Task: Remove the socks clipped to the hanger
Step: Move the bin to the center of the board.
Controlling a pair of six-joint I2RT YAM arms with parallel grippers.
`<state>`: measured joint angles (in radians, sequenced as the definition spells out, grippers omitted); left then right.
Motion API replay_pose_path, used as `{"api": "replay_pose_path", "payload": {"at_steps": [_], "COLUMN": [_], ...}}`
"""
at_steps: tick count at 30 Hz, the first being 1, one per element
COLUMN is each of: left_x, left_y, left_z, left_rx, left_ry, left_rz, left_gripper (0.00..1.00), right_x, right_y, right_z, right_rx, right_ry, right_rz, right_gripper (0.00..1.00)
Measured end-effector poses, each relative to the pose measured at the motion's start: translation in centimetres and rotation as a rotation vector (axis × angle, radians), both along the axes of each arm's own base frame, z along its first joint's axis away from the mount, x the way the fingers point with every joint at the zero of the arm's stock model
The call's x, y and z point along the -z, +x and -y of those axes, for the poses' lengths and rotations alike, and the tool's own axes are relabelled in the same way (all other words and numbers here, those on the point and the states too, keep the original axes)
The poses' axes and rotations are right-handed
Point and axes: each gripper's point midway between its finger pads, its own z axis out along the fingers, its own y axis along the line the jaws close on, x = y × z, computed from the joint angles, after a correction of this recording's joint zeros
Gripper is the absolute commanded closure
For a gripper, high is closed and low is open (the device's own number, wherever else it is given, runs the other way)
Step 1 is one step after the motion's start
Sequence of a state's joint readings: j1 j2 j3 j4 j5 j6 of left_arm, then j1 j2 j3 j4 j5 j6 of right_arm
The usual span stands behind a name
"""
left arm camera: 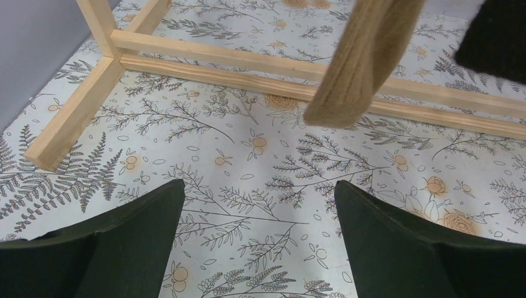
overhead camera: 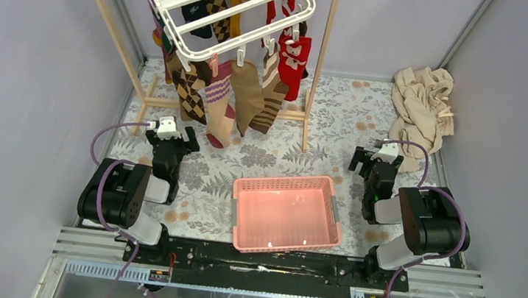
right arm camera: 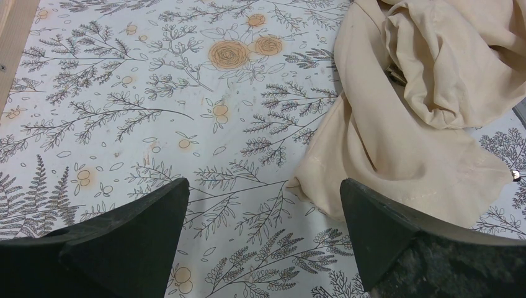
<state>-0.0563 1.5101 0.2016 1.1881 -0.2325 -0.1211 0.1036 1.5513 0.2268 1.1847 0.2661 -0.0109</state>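
The white plastic hanger (overhead camera: 184,33) hangs at the top of the top view, with several socks clipped to it: argyle brown (overhead camera: 191,93), pink striped (overhead camera: 219,107), tan (overhead camera: 246,95), brown striped (overhead camera: 273,94), red (overhead camera: 294,63). My left gripper (overhead camera: 170,139) is open and empty, low over the floral table, in front of the socks. In the left wrist view its jaws (left arm camera: 257,205) stand wide apart, the tan sock's toe (left arm camera: 356,74) hanging ahead. My right gripper (overhead camera: 370,164) is open and empty; its wrist view (right arm camera: 263,205) shows tablecloth and the edge of the beige cloth between the jaws.
A pink basket (overhead camera: 327,226) sits at the near middle between the arms. A wooden pole frame (overhead camera: 312,87) holds the hanger; its base bars (left arm camera: 248,65) lie ahead of my left gripper. A crumpled beige cloth (overhead camera: 421,106) lies at the back right, also in the right wrist view (right arm camera: 422,105).
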Motion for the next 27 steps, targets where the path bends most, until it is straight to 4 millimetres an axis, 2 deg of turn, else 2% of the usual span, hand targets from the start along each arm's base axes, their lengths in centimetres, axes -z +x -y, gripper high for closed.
{"api": "replay_pose_path", "payload": {"at_steps": [21,24,27], "left_x": [-0.3,-1.9,-4.8], "left_y": [0.0,-0.2,-0.6], "left_z": [0.0,0.1,0.6], "left_rx": [0.0,0.0,0.007], "left_ry": [0.0,-0.001,-0.005], "left_rz": [0.005,0.043,0.109], "left_gripper": [0.01,0.01,0.02], "right_x": [-0.1,-1.3,-4.2], "right_y": [-0.5,-1.8,-2.3], "right_z": [-0.2,0.7,1.7], "right_rx": [-0.019,0.032,0.105], "right_ry": [-0.001,0.008,0.04], "right_rz": [0.013,0.047,0.094], "right_gripper": [0.0,0.0,0.0]}}
